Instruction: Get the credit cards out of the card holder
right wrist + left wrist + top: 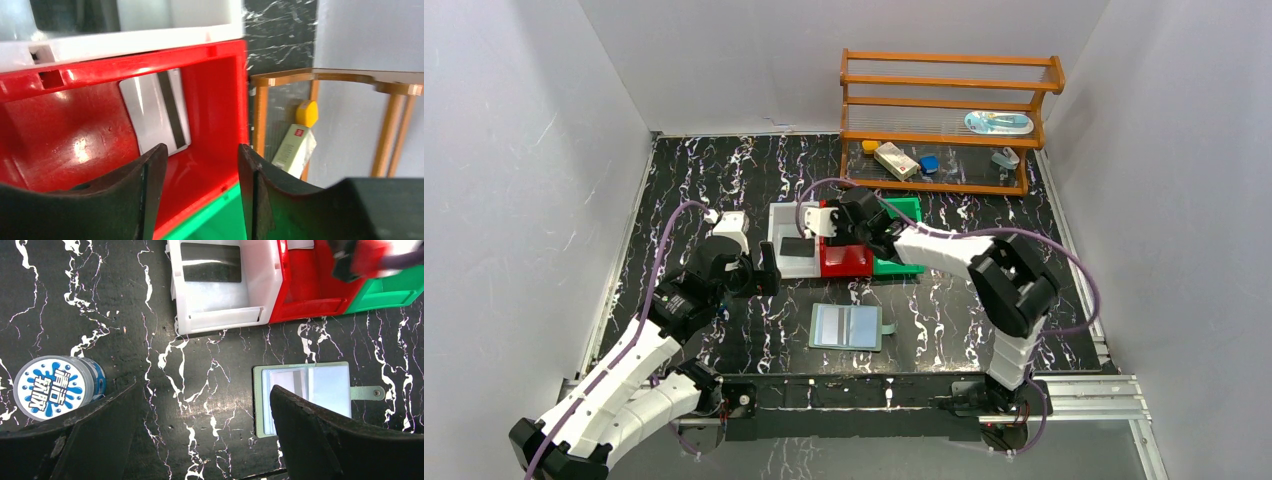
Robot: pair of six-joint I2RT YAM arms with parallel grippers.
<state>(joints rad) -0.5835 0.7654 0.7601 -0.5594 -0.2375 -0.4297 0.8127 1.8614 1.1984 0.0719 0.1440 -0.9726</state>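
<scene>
The card holder lies open and flat near the table's front, clear bluish pockets up, tab to the right. In the left wrist view the card holder shows something pale with a grey stripe in its left pocket. A black card lies in the white bin. A silver-grey card with a dark stripe lies in the red bin. My right gripper hangs open over the red bin, nothing between its fingers. My left gripper is open above bare table, left of the holder.
A green bin stands right of the red one. A round blue-and-white tin stands left of my left gripper. An orange wooden shelf with small items fills the back right. White walls enclose the table.
</scene>
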